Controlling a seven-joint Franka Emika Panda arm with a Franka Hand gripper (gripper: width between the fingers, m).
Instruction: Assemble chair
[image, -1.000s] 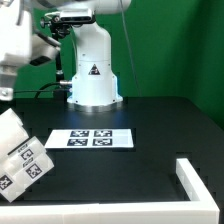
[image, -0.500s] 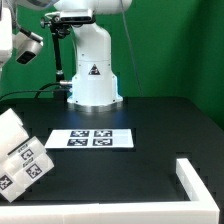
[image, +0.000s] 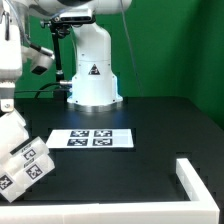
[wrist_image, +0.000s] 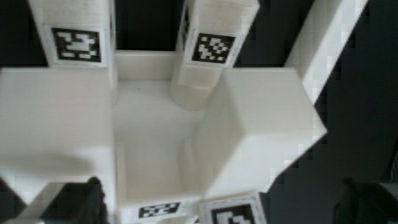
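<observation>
White chair (wrist_image: 196, 130) parts (four tags visible) under spread gripper (wrist_image: 222, 200).

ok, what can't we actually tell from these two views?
- Chair parts: cut off by the exterior view's left edge, so their full shape is unseen.
- Gripper: the wrist view shows only dark blurred fingertips; it is open, but their detail is unclear.
- Corner rail: cropped at the frame edge.
</observation>
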